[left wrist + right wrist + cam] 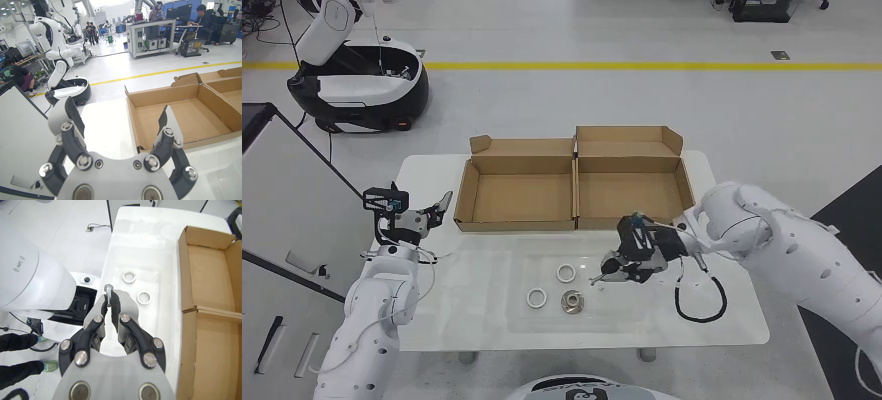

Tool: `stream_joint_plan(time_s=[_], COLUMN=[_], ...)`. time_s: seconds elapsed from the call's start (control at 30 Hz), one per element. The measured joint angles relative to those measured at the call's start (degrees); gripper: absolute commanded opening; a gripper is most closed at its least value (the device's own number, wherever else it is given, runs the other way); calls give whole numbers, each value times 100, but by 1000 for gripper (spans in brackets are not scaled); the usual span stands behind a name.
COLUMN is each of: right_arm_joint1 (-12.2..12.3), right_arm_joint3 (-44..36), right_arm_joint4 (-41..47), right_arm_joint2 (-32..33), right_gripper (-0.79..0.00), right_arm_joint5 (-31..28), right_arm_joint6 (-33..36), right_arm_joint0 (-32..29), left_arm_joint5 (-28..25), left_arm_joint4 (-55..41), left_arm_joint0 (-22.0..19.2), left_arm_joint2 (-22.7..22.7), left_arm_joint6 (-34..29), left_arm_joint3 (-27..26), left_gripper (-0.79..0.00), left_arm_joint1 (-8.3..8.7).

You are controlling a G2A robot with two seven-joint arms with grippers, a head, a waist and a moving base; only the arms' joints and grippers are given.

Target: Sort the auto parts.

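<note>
My right gripper [109, 303] is shut on a steel hex bolt [108, 294], held above the white table; from above the right gripper [614, 268] hangs just in front of the right cardboard box [630, 180]. Two white rings [566, 272] [536, 297] and a grey metal flanged part [570, 301] lie on the table ahead of it; the rings [129, 277] [144, 297] also show past the bolt. A black cable loop [700, 298] hangs from my right arm over the table's right. My left gripper [121, 121] stands open and empty near the left box [189, 115], at the table's left edge [432, 215].
Two open cardboard boxes [514, 188] sit side by side at the table's back. A white mobile robot base [357, 85] stands on the floor beyond the left corner. A person's legs [20, 351] show on the floor beside the table.
</note>
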Motion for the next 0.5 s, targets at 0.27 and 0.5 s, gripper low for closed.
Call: stream_joint_plan(time_s=[0.27,0.5], right_arm_joint1=[271,528], right_arm_joint3=[-257,-36], right_arm_joint4=[-1296,-3550], right_arm_joint2=[-105,-763], right_gripper=[-785,-785], right_arm_joint5=[0,0], right_arm_joint6=[-1926,-5041], right_arm_joint0=[-49,245], left_arm_joint5=[0,0], left_arm_joint4=[0,0], left_arm_joint0=[0,0], left_arm_joint2=[0,0], left_arm_joint6=[0,0], left_arm_joint3=[0,0], left_gripper=[0,0], left_arm_joint1=[0,0])
